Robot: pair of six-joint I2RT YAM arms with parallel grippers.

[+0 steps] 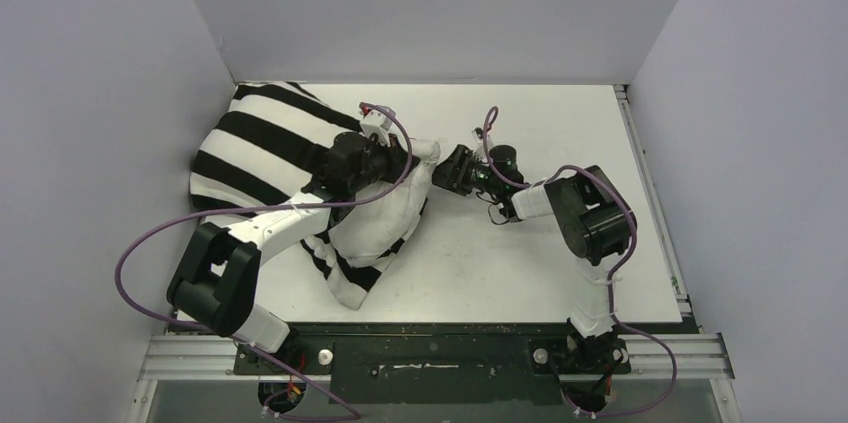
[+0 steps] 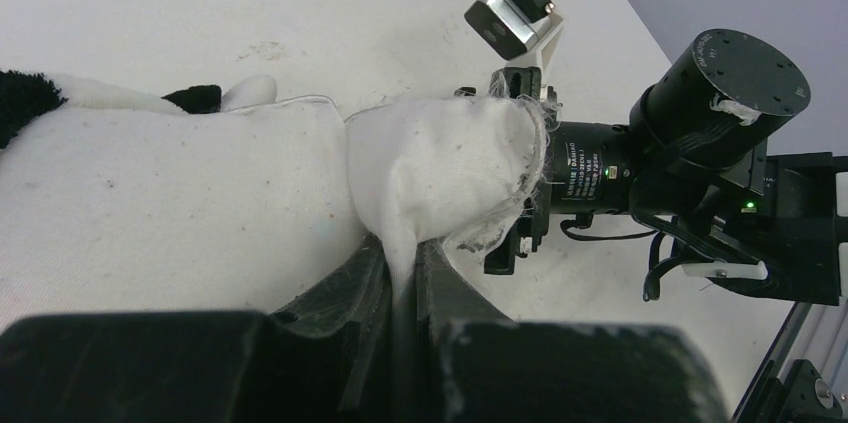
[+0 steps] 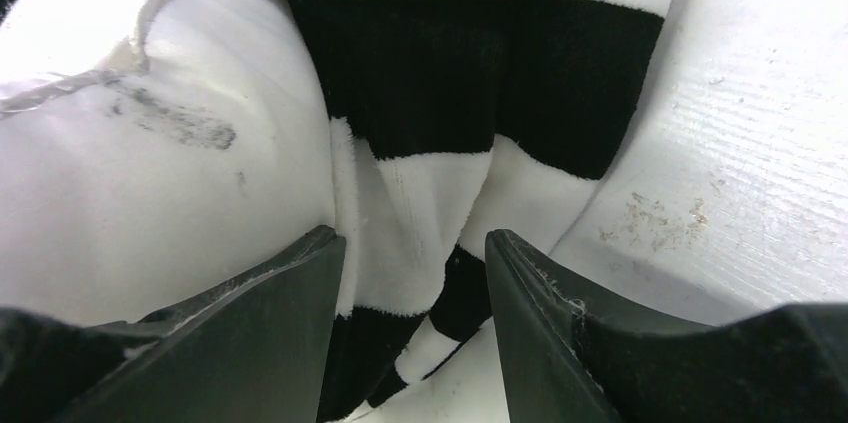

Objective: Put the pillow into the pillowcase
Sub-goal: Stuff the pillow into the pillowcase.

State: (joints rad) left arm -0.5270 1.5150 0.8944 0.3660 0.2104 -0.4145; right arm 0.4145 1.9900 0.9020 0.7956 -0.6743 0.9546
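Found the left tool [image 2: 400,258] at lower centre of the left wrist frame, clenched on a fold of the pillow [image 2: 200,203]. Found the right tool [image 3: 412,243] at the bottom of the right wrist frame, jaws apart, with the striped pillowcase [image 3: 470,73] bunched in the gap and beyond; could not tell whether either finger pressed it. Located the pillow centre-left in the overhead frame on the tabletop [image 1: 520,263], partly wrapped by the pillowcase, right corner bare between both tools. Located the pillowcase bulk farther up, toward the tabletop's upper left corner.
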